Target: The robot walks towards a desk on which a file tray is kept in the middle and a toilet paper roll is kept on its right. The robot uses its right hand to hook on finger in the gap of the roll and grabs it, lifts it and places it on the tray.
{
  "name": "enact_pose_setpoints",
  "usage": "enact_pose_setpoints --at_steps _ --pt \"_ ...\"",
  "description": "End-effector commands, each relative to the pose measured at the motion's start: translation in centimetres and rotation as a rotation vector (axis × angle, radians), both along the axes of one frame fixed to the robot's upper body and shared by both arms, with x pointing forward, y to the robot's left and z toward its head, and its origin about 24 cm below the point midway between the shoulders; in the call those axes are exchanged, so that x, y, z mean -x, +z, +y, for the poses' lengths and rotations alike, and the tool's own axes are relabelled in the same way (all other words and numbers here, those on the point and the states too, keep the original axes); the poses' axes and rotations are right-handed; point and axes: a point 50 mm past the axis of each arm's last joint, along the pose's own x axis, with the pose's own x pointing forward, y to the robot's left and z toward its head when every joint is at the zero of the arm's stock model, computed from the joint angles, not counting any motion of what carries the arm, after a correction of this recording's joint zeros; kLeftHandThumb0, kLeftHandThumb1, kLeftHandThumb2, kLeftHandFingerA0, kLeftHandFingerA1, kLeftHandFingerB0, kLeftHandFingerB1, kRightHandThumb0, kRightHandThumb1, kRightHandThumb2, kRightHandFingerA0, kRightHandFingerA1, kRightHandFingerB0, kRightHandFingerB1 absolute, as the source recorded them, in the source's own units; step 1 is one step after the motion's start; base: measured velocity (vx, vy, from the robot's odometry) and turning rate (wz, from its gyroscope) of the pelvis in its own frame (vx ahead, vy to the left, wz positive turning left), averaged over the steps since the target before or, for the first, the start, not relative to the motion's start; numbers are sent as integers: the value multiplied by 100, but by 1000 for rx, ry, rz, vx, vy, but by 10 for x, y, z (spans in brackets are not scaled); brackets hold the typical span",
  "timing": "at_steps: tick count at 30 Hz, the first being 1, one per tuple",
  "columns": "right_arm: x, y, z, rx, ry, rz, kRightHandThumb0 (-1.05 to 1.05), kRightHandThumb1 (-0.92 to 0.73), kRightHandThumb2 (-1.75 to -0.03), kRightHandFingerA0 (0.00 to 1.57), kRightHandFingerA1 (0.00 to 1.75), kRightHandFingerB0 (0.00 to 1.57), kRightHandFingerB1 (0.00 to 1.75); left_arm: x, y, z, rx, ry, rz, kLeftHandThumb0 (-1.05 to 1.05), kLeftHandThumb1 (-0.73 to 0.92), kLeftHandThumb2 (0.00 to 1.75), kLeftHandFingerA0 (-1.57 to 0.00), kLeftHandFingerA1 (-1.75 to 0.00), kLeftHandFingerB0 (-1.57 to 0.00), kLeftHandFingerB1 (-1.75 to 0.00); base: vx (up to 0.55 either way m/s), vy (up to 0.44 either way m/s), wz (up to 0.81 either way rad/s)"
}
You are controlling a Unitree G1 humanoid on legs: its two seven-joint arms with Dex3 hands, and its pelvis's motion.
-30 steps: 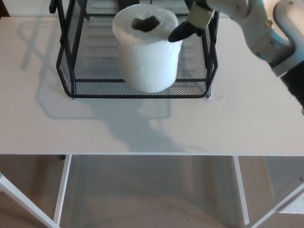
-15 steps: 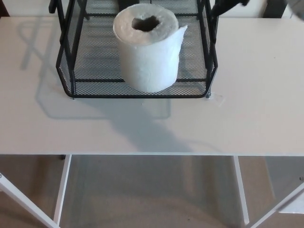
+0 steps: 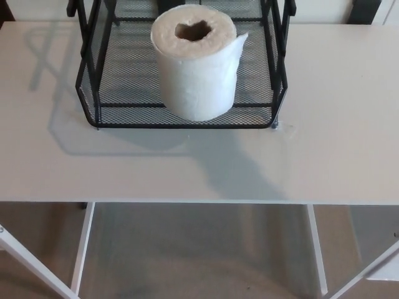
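Head view: no hand visible; white, soft, light toilet paper roll, upright at black mesh file tray front edge, best hooked through its core hole.

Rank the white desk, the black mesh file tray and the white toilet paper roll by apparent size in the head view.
1. White desk, spanning the frame.
2. Black mesh file tray, top cropped.
3. White toilet paper roll, standing upright inside the tray.

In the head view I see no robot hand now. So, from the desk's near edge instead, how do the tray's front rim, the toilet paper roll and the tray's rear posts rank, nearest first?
1. Front rim, across the desk's middle.
2. Toilet paper roll, upright in the tray, just behind the rim.
3. Rear posts, at the picture's top.
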Motion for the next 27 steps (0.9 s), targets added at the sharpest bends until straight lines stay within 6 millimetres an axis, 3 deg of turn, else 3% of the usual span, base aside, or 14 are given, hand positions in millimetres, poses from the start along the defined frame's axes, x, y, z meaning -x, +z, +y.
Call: enact_pose_setpoints --at_steps 1,4,5,7,9,10,13,15,19,20,23,25,26,27 --pt "99 -46 -150 -531 -189 -144 -72 -55 -89 61 62 6 33 5 8 11 -25 12 -14 -58 63 98 -35 -60 -27 -53 0 0 0" --pt "122 -95 -193 -685 -370 -178 -68 -66 -60 75 51 14 37 -1 9 10 -70 -21 -9 -60 64 98 -32 -58 -29 -53 0 0 0" --pt "138 -129 -210 -712 -466 -173 -81 -56 -88 69 63 6 48 -2 8 9 -64 -13 -8 -60 64 97 -31 -58 -27 -52 0 0 0" --pt "153 -157 -220 -746 -567 -163 -78 -59 -64 75 60 9 48 -5 8 9 -71 -11 -3 -54 63 99 -37 -61 -26 -52 0 0 0" --pt "161 -182 -229 -780 -597 -165 -84 -54 -88 67 68 9 53 -5 9 8 -62 -11 -7 -55 64 99 -36 -61 -27 -52 0 0 0" --pt "169 -198 -232 -810 -663 -143 -85 -65 -60 70 68 12 58 -5 9 8 -46 -8 -28 -54 62 99 -36 -62 -25 -53 0 0 0" --pt "196 -278 -241 -939 -854 -160 -89 -61 -59 40 92 10 71 -1 10 10 -31 -1 -25 -61 63 97 -30 -59 -27 -54 0 0 0" --pt "207 -303 -238 -966 -936 -243 -95 -48 -87 26 90 5 67 0 10 10 -30 1 -29 -57 63 98 -34 -60 -27 -53 0 0 0" --pt "226 -329 -225 -1023 -1077 -360 -90 -49 -85 20 91 5 67 5 9 10 -34 6 -25 -57 63 98 -31 -60 -26 -53 0 0 0" --pt "231 -337 -219 -1066 -1117 -412 -78 -65 -60 37 137 0 79 5 10 9 -45 -5 -21 -55 63 98 -34 -60 -27 -53 0 0 0" --pt "239 -349 -213 -1111 -1173 -435 -77 -66 -59 64 147 0 72 5 9 9 -60 -9 -13 -52 62 100 -38 -63 -29 -55 0 0 0" --pt "245 -362 -203 -1224 -1254 -453 -79 -74 -54 0 131 0 71 6 9 10 -81 -2 11 -53 76 64 -46 -58 -40 -48 0 0 0" --pt "247 -366 -199 -1183 -1295 -355 -82 -80 -53 0 126 0 40 8 9 10 -77 -3 8 -47 62 103 -46 -66 -31 -56 0 0 0" --pt "248 -367 -197 -1199 -1300 -356 -71 -76 -62 0 145 0 40 8 9 10 -81 -4 9 -45 61 103 -48 -67 -33 -58 0 0 0"
